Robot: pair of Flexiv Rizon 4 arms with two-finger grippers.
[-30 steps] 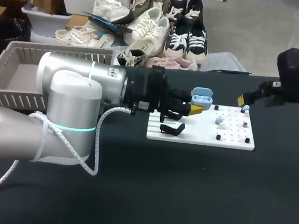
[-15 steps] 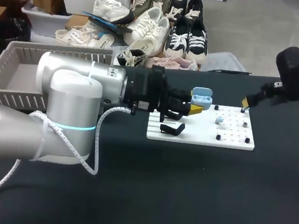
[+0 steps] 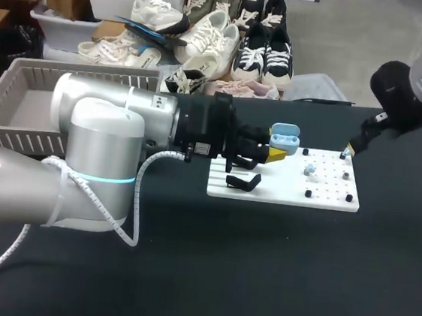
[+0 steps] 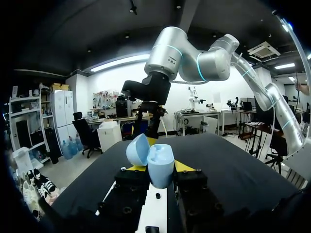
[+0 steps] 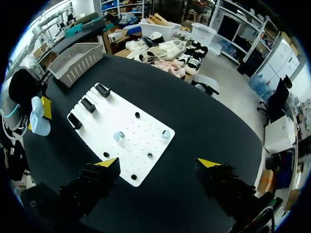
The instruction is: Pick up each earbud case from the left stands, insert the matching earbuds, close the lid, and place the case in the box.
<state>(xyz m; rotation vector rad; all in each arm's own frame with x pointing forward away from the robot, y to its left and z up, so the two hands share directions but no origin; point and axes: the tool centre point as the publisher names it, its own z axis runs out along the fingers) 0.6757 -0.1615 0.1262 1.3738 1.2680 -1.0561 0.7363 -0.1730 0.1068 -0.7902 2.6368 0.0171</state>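
Observation:
My left gripper [image 3: 278,151] is shut on a light blue earbud case [image 3: 284,141], held with its lid open above the white board [image 3: 283,190]. In the left wrist view the earbud case [image 4: 159,164] sits upright between the yellow fingertips [image 4: 182,166]. My right gripper [image 3: 348,148] hangs open and empty over the board's far right corner. From the right wrist view, the open right gripper [image 5: 158,162] looks down on the board [image 5: 99,116], where a light blue earbud [image 5: 118,136] and a second one [image 5: 166,134] rest, with the case [image 5: 38,120] off to one side.
A grey basket [image 3: 92,71] stands at the table's back left. Three black stands [image 5: 87,104] line the board's end near the left arm; two black stands show in the head view. A grey peg [image 3: 347,174] and black pegs dot the board.
My right arm has lifted and swung toward the back of the table, while its gripper tip stays near the board's far right corner. The left arm and the case have not moved.

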